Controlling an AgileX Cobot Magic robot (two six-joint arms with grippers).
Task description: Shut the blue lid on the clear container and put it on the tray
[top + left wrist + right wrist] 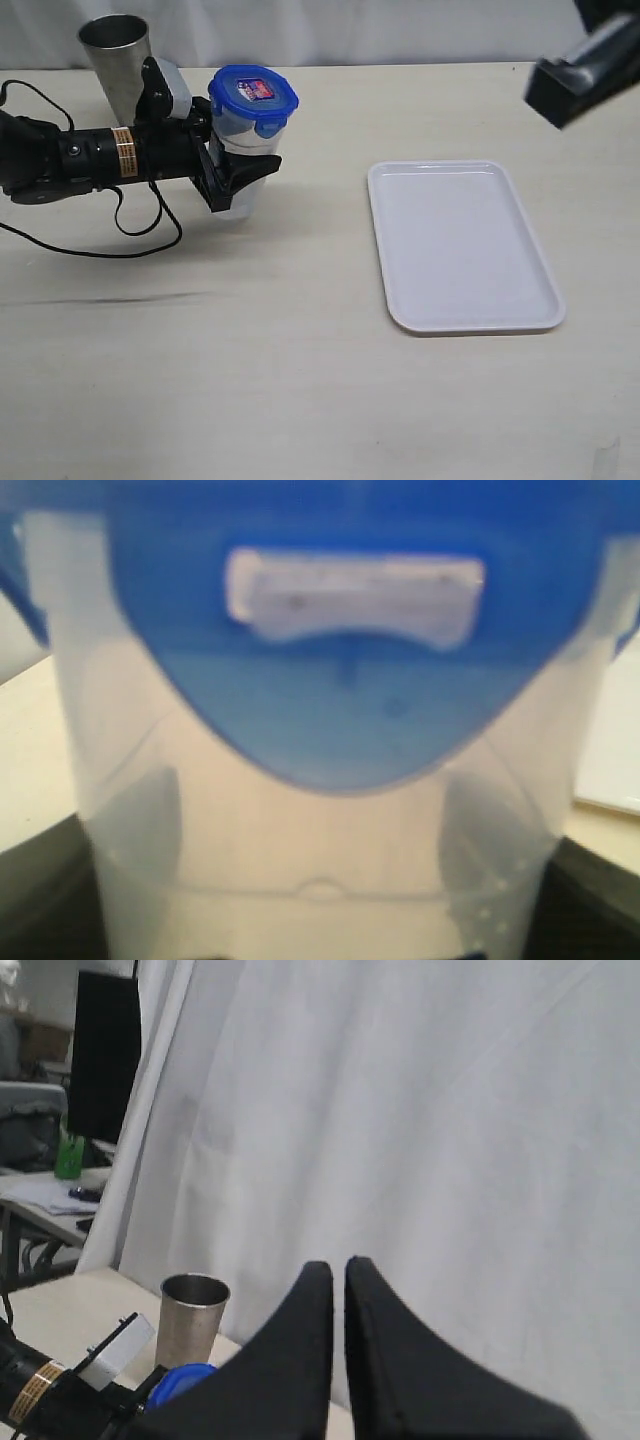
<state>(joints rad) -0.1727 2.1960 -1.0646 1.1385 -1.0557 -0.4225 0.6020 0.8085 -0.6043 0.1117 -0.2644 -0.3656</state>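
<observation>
The clear container [240, 165] stands upright at the back left of the table with the blue lid [253, 97] sitting on top of it. My left gripper [235, 178] reaches in from the left and is shut on the container's body. In the left wrist view the container [320, 860] fills the frame, the lid [330, 660] above it, and dark fingers [40, 890] press both sides. The white tray [455, 245] lies bare to the right. My right gripper [338, 1265] hangs high at the upper right, shut, holding nothing.
A grey steel cup [115, 55] stands just behind the left arm, close to the container; the right wrist view shows the cup [192, 1320] too. A black cable [130, 235] loops on the table under the left arm. A white curtain backs the table.
</observation>
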